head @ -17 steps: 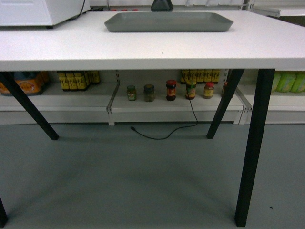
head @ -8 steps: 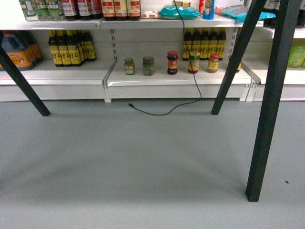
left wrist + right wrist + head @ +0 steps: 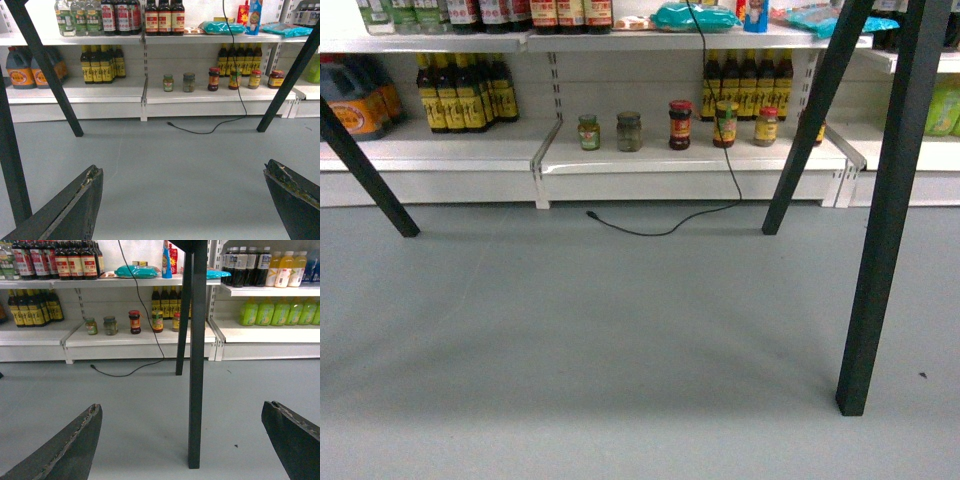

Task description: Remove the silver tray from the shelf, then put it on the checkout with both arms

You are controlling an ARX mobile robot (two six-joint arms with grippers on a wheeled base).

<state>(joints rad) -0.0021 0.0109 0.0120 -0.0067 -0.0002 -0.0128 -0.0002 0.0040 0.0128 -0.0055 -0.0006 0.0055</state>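
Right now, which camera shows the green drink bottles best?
The right wrist view: the green bottles stand in a full row on the shelf. The head view catches only a sliver at its right edge, the left wrist view likewise.

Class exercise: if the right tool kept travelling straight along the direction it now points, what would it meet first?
Most likely the dark table leg, standing roughly midway between the open right tool's fingers. Depth is unclear; slightly lower, it would meet the grey floor first.

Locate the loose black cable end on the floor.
In the head view the cable end lies on the grey floor left of centre, just before the lowest shelf board, below the small jars.
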